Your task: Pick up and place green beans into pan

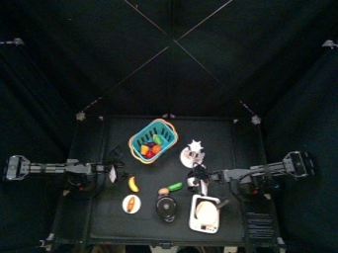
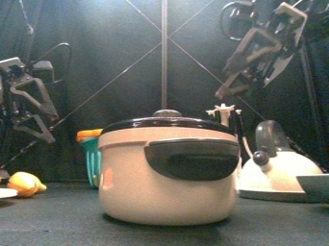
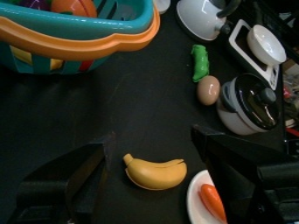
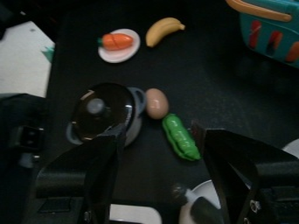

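Fingers on both the left gripper (image 3: 149, 171) and the right gripper (image 4: 158, 171) are standing wide apart and holding nothing, while the green beans (image 4: 180, 136) are lying on the worktop (image 3: 70, 114) just beside a brown egg-shaped piece (image 4: 156, 102), apart from the white pan (image 1: 207, 211).

Black curtains (image 1: 53, 89) closed the pen on all sides, hanging in soft folds. Small black table (image 1: 113, 148) sat mid-frame in the top view, matte dark surface. Thin light-coloured struts (image 1: 172, 42) crossed overhead and ran down to the table's far corners. In the front view a thin vertical pole (image 2: 164, 53) stood against the back curtain. Lighting was dim.
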